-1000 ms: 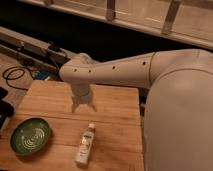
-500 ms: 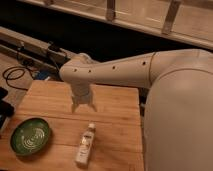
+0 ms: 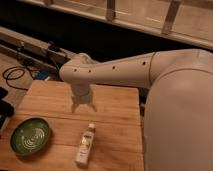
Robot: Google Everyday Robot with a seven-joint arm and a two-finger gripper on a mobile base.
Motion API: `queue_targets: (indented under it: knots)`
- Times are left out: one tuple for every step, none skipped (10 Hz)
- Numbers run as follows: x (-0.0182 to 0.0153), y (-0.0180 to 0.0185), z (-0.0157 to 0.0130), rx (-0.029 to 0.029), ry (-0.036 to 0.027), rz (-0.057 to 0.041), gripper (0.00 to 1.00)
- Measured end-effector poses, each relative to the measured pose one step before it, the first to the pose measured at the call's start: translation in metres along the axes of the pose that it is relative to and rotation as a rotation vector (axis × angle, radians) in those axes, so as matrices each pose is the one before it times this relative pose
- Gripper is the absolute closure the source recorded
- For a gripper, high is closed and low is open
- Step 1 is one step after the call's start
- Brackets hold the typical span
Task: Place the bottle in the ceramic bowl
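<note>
Bottle (image 3: 85,145) lying on wooden table (image 3: 116,120), label unreadable, beside ceramic bowl (image 3: 30,136); gripper (image 3: 84,108) hangs above it, spread, empty.

A wooden table (image 3: 116,106) sits beneath the claw (image 3: 83,108); black cables (image 3: 12,78) coil at left.

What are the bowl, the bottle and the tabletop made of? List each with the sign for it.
Ceramic bowl: looks glazed ceramic, glossy green with pale swirls. Bottle: probably plastic, whitish translucent body, white cap. Table: wood, matte, visible plank grain. Gripper hangs above the table, behind the bottle, holding nothing.
</note>
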Motion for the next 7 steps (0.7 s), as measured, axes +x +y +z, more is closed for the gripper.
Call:
queue_targets:
  knots:
    - [-0.00001,-0.00001,-0.00001,-0.00001,-0.00006,-0.00004,0.35]
    - [-0.00008,-0.00027,-0.00059,0.00204,-0.0027,-0.00023,0.35]
    - [0.0012,-0.00202,0.00113,0.01297,-0.00777,0.00535,0.35]
    - [0.00491,-0.0017,0.00488,0.02248,-0.00627,0.0051,0.35]
    - [0.00446,-0.00159,0.0081,0.00548,-0.00541,0.00494,0.35]
    - [0.00894,-0.01219,0.01962,0.0025,0.00294,0.02826,0.35]
    - [0.00518,-0.0046,0.01349,-0.00209,0.00181,0.01251,0.35]
